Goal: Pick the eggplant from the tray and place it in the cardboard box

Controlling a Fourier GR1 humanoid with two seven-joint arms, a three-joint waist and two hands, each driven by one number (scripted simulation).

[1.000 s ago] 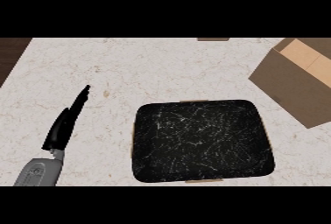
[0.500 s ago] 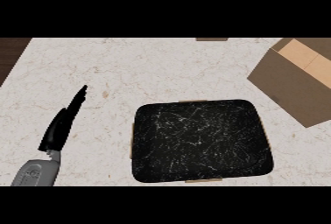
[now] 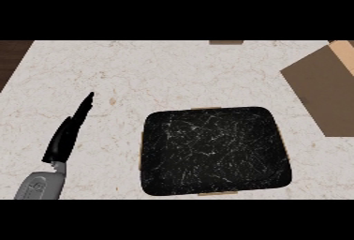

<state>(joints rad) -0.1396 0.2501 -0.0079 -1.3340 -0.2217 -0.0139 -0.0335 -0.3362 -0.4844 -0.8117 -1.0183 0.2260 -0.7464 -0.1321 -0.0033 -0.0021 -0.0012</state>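
Pale marbled worktop (image 3: 173,70) carries a dark tray (image 3: 214,150) showing no eggplant, with the cardboard box (image 3: 325,89) at the right edge. The eggplant appears nowhere, so progress is unclear. The left robot hand (image 3: 69,133) rests at the left, fingers straight and together.

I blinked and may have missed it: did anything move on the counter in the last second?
Yes, the cardboard box. The left robot hand stays open at the left with fingers straight, in about the same place. The black tray has not moved, but the cardboard box has shifted further right. No eggplant or right robot hand shows.
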